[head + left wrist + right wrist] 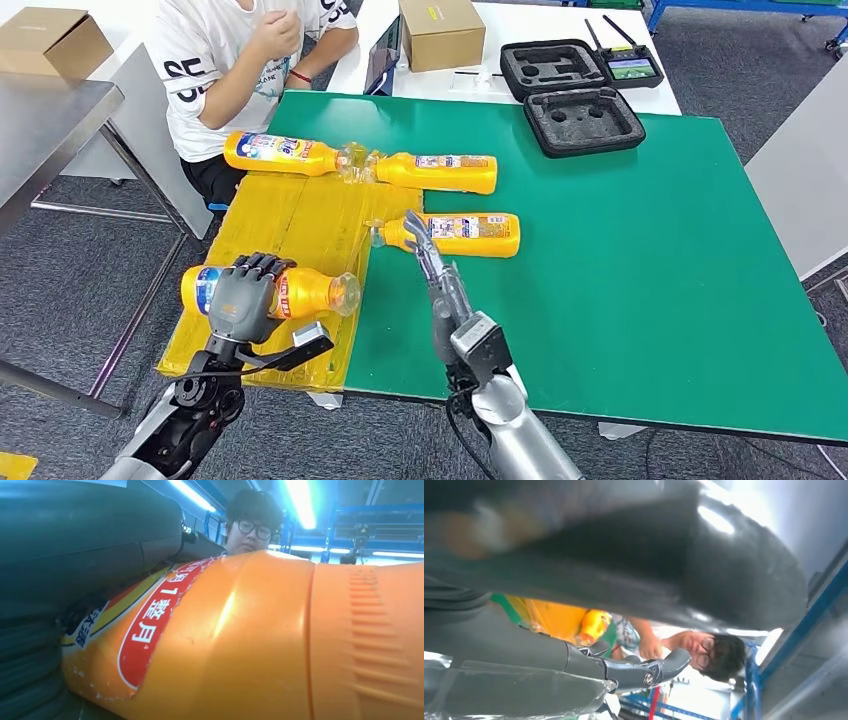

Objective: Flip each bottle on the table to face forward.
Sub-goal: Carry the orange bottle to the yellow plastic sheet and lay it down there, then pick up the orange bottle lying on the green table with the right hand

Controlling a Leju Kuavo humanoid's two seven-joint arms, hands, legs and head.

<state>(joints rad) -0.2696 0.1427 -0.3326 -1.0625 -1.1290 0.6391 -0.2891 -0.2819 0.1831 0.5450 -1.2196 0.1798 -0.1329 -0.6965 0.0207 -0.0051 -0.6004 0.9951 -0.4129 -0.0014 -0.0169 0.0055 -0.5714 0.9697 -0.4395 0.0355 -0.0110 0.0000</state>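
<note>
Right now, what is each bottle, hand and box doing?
Near bottle: held above the yellow sheet, gripped by the left robot hand.
Middle bottle: lying down, right robot hand raised clear of it.
Two far bottles: lying down, caps meeting.
Black foam case: open.
Cardboard box: closed.

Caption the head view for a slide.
Left hand grips a bottle; right hand reaches toward another.

Orange bottles [455, 172] with red, blue and white labels lie on a yellow sheet [290, 220] and green table [640, 260].
</note>
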